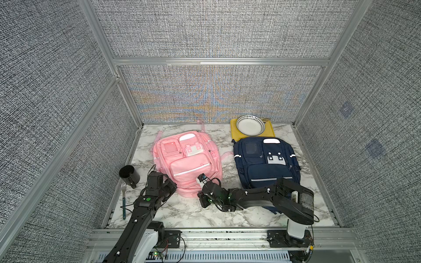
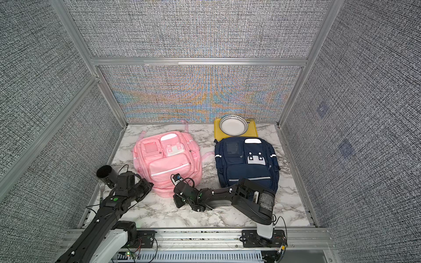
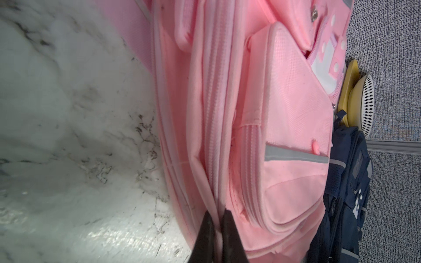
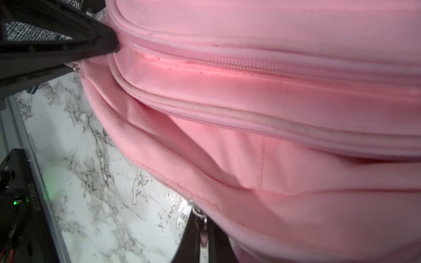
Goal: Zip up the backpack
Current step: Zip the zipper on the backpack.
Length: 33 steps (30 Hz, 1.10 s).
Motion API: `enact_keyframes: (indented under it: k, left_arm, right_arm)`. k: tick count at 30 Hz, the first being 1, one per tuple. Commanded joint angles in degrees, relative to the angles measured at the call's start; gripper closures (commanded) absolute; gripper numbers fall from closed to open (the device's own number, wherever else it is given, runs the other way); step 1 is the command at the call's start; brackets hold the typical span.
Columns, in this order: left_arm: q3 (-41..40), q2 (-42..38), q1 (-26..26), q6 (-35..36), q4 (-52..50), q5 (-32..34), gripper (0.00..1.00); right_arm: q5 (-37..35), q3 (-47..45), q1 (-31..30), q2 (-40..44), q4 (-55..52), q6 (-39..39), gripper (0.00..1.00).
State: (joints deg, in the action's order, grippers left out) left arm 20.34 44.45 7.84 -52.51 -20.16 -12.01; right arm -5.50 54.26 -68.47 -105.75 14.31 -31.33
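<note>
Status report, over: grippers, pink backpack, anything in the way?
Left gripper shut, pinching pink backpack fabric. Right gripper shut on zipper pull, near edge. Navy backpack alongside, apart; nothing seen blocking.

Black mount (image 4: pixel 34 198) lettering: we see a pale printed code, too blurred for us to read.
Sticker (image 1: pixel 294 196) on right arm (image 1: pixel 255 198): we make out barcode bars only, nothing legible.

A marble table (image 1: pixel 182 211) carries everything. A pink backpack (image 1: pixel 186 159) lies flat near the middle, with a navy backpack (image 1: pixel 264 159) beside it to the right. A yellow tray (image 1: pixel 234 134) sits just behind the navy one. At the left edge are a black cup (image 1: pixel 129 176) and a fork (image 1: pixel 124 202).
</note>
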Motion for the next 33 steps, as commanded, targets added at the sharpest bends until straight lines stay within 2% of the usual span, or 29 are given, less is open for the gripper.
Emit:
enact_keyframes:
  k: [1, 18, 33]
  left_arm:
    - [0.3, 0.7, 0.0, 0.7, 0.9, 1.0, 1.00]
    - [4.9, 8.8, -0.2, 4.3, -2.3, 6.6, 1.00]
    - [7.6, 9.1, -4.6, 9.0, -6.6, 10.6, 1.00]
  right_arm:
    - [1.2, -0.4, -0.4, 0.3, -1.7, 0.2, 1.00]
    - [-5.3, -11.9, 0.3, 9.8, -5.2, 1.1, 1.00]
    - [-7.0, -19.1, 7.0, 20.2, -8.5, 5.4, 1.00]
